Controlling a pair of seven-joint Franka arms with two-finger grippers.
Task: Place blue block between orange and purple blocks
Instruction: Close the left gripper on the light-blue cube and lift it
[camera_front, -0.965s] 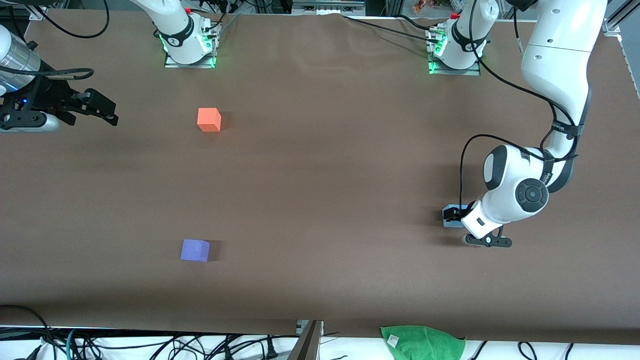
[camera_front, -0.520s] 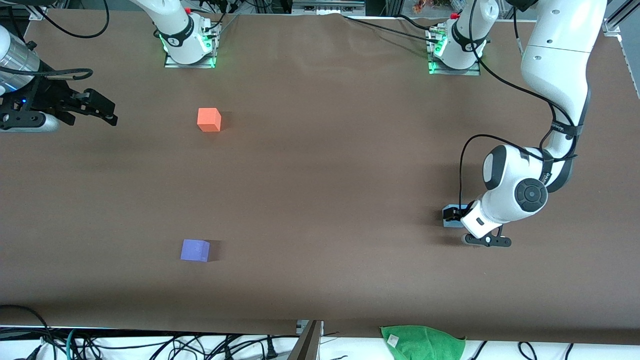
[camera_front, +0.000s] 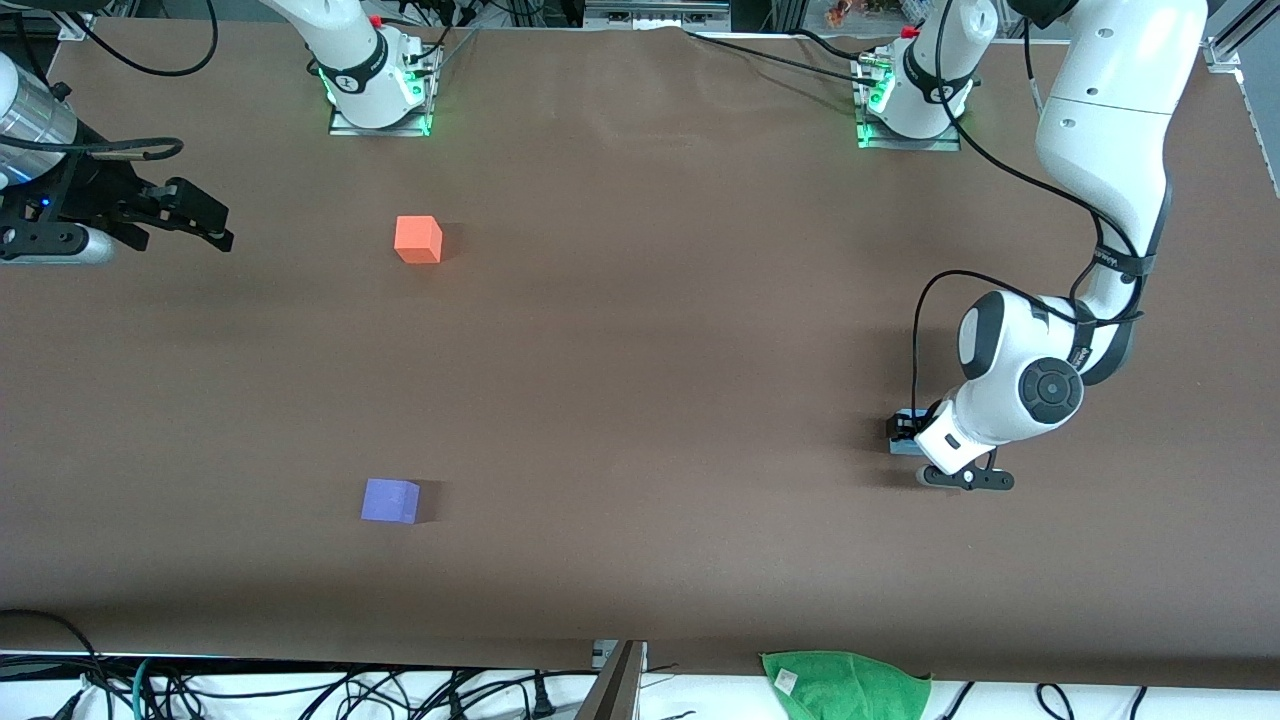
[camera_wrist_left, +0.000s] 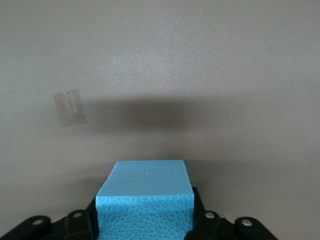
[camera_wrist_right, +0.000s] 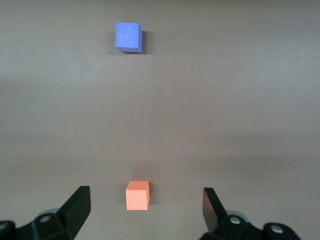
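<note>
The blue block (camera_front: 908, 447) is a light sky-blue cube, gripped in my left gripper (camera_front: 908, 430) resting on the table at the left arm's end. In the left wrist view the block (camera_wrist_left: 145, 192) fills the gap between the jaws of that gripper (camera_wrist_left: 145, 215), and its shadow touches it on the table. The orange block (camera_front: 418, 240) sits toward the right arm's end. The purple block (camera_front: 390, 500) lies nearer the front camera than the orange one. My right gripper (camera_front: 215, 225) waits open and empty in the air; its view shows the orange block (camera_wrist_right: 137, 195) and purple block (camera_wrist_right: 128, 37).
A green cloth (camera_front: 845, 685) lies past the table's front edge, beside a metal bracket (camera_front: 620, 680) and cables. A small piece of tape (camera_wrist_left: 70, 107) is stuck to the brown table (camera_front: 640, 350).
My left arm has lowered slightly, closing its jaws on the blue block. The right gripper and the other two blocks have not moved.
</note>
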